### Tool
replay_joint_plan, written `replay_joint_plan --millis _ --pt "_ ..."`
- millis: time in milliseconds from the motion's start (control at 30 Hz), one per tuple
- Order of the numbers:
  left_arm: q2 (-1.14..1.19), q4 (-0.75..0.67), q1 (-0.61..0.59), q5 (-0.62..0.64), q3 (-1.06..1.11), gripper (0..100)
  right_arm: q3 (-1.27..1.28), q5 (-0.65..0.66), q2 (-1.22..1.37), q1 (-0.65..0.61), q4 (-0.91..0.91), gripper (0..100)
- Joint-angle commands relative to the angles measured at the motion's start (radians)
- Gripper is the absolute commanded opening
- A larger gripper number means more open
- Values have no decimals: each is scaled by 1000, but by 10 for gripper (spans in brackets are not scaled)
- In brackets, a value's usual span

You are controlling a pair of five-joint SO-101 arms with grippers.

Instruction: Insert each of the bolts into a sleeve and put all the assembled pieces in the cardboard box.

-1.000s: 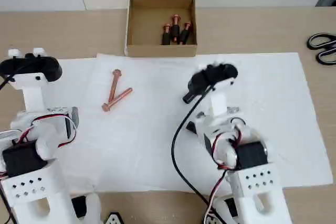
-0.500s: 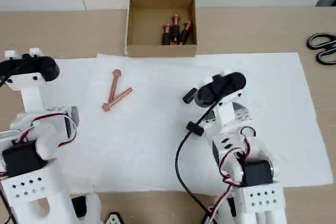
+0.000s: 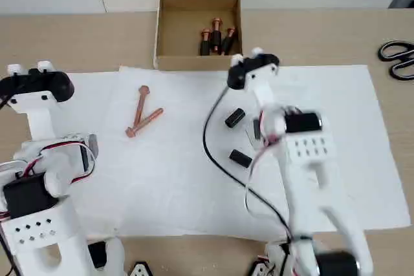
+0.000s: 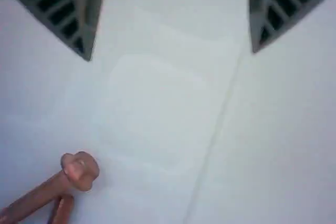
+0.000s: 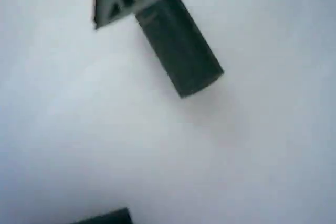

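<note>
Plainly, a bolt (image 4: 55, 188) lies near the left claw (image 4: 168, 19) (jaws wide apart).

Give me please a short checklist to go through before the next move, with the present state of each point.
1. Left gripper open and empty: ok, its fingers stand wide apart.
2. Bolts free on the white paper: ok, though they lie close together.
3. Sleeves free on the paper: ok, both lie beside the right arm.
4. Sleeve nearest the right arm gripped or only lying: cannot tell.
5. Room in the cardboard box: ok, three assembled pieces sit at one side.
</note>
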Motion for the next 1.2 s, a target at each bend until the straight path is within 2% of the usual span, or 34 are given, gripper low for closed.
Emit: replay_joint_plan --millis 0,167,533,1167 --pt "-51 5 -6 8 -48 185 -203 143 151 -13 128 180" --pt "-199 3 -2 8 -42 185 -367 255 320 -47 249 180" --pt "-293 3 -6 2 54 185 -410 253 456 -199 265 180" --pt "-293 3 -6 2 59 185 -333 252 607 -200 243 180"
